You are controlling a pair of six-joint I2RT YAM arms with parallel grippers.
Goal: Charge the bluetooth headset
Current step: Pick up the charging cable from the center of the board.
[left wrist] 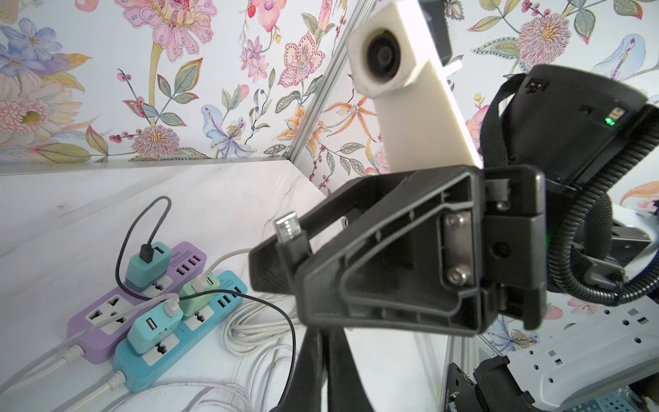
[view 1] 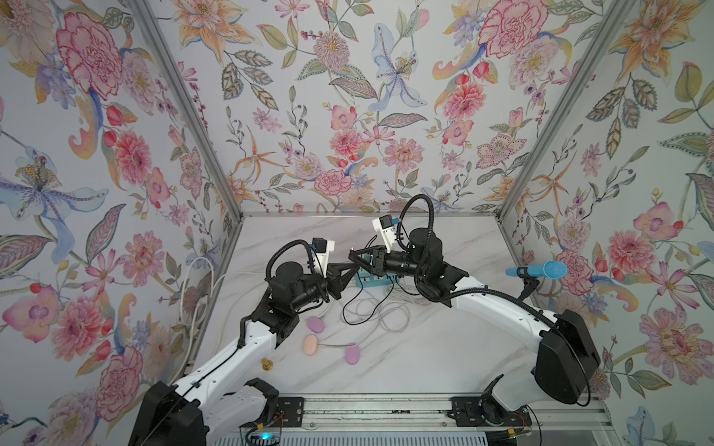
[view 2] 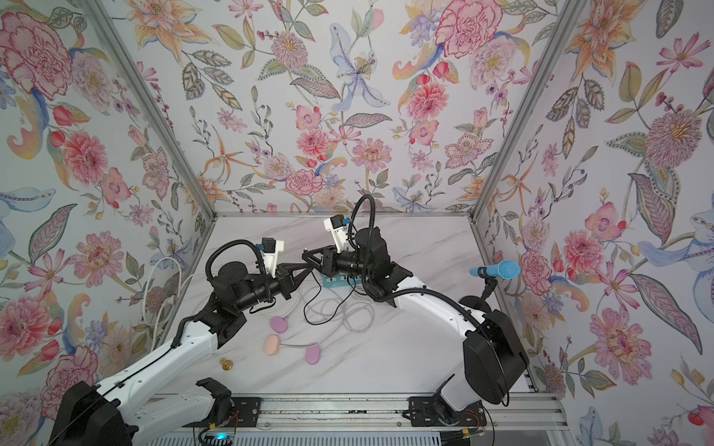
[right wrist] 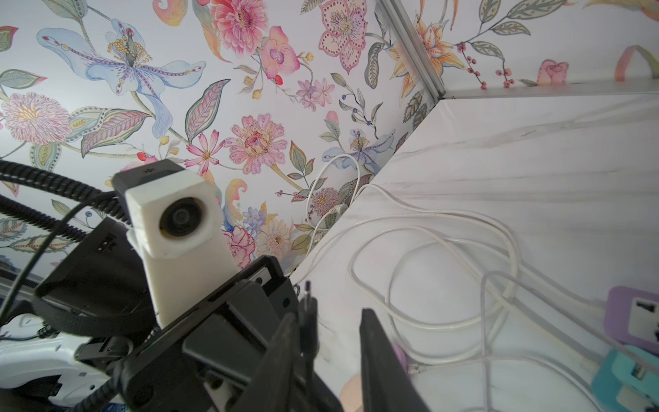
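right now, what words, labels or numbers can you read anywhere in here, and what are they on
Nothing here can be quoted with confidence.
Purple power strip: a line of small print beside its USB ports, too blurred to read.
Teal power strip: small print beside its USB ports, too small to read.
Black arm housing: a pale mark, blurred, unreadable.
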